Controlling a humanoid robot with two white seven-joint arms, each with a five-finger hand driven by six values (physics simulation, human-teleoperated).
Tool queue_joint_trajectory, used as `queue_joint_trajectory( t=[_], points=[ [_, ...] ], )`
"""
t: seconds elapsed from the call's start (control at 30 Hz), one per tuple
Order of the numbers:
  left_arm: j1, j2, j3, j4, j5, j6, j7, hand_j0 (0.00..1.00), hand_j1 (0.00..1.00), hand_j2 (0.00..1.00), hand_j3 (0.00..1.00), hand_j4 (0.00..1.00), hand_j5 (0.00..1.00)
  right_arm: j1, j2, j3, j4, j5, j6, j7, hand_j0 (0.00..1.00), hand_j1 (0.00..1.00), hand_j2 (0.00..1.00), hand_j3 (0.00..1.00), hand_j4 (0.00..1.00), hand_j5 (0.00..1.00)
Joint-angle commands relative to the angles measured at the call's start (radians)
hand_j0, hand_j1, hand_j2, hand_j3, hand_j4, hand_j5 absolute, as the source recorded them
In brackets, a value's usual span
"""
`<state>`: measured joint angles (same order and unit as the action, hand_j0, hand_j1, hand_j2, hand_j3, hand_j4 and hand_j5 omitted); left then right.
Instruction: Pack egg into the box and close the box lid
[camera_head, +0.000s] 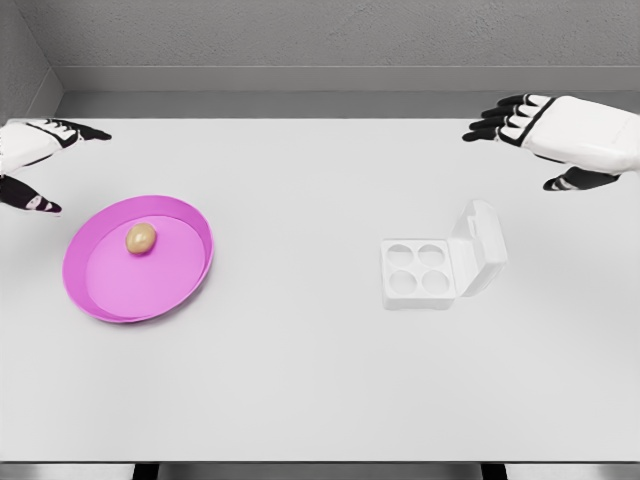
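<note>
Well apart from both hands: small tan egg (141, 238), resting in the upper part of a shallow round pink plate (110, 300) on the left side of a plain white table (300, 380). Above and left of the plate, at the picture's edge, left white hand (35, 160), dark fingers spread, holding nothing. Right of centre, white four-cup egg box (418, 272), cups bare, hinged lid (482, 245) raised at its right. Beyond it, upper right, right white hand (555, 135), fingers loosely apart, empty.

Pink plate (95, 290) lies on white table (300, 380); grey wall (300, 40) behind.
</note>
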<state>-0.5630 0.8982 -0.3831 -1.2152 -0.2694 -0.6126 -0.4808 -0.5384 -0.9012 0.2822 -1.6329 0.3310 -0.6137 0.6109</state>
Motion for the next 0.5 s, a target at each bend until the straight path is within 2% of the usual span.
queue_joint_trajectory(
  t=[0.0,0.1,0.17,0.2,0.27,0.33,0.47],
  points=[
    [0.0,-0.001,-0.039,-0.007,0.004,0.002,-0.001,1.0,1.0,1.0,1.0,1.0,1.0,0.0,0.001,-0.001,-0.005,-0.004,0.003,0.0,1.0,1.0,1.0,1.0,1.0,1.0],
    [-0.021,-0.005,-0.117,-0.012,-0.001,0.002,-0.031,1.0,1.0,1.0,1.0,1.0,1.0,0.005,0.001,-0.011,-0.002,-0.006,0.003,0.0,1.0,1.0,1.0,1.0,1.0,1.0],
    [-0.09,-0.015,-0.261,-0.009,-0.001,0.002,-0.051,1.0,1.0,1.0,1.0,1.0,1.0,0.017,-0.015,-0.05,0.008,-0.007,0.003,0.0,1.0,1.0,1.0,1.0,1.0,1.0],
    [-0.103,-0.016,-0.306,-0.007,0.001,0.002,-0.05,1.0,1.0,1.0,1.0,1.0,1.0,0.028,-0.016,-0.075,0.019,-0.009,0.003,0.0,1.0,1.0,1.0,1.0,1.0,1.0],
    [-0.109,-0.016,-0.349,-0.009,0.001,0.002,-0.05,1.0,1.0,1.0,1.0,1.0,1.0,0.066,-0.027,-0.132,0.035,-0.012,0.003,0.0,1.0,1.0,1.0,1.0,1.0,1.0],
    [-0.112,-0.016,-0.364,-0.01,-0.002,0.002,-0.051,1.0,1.0,1.0,1.0,1.0,1.0,0.106,-0.05,-0.163,0.051,-0.015,0.003,0.0,1.0,1.0,1.0,1.0,1.0,1.0],
    [-0.12,-0.018,-0.364,-0.006,-0.034,0.002,-0.058,1.0,1.0,1.0,1.0,1.0,1.0,0.224,-0.058,-0.166,0.056,-0.009,0.003,0.0,1.0,1.0,1.0,1.0,1.0,1.0]
  ],
)
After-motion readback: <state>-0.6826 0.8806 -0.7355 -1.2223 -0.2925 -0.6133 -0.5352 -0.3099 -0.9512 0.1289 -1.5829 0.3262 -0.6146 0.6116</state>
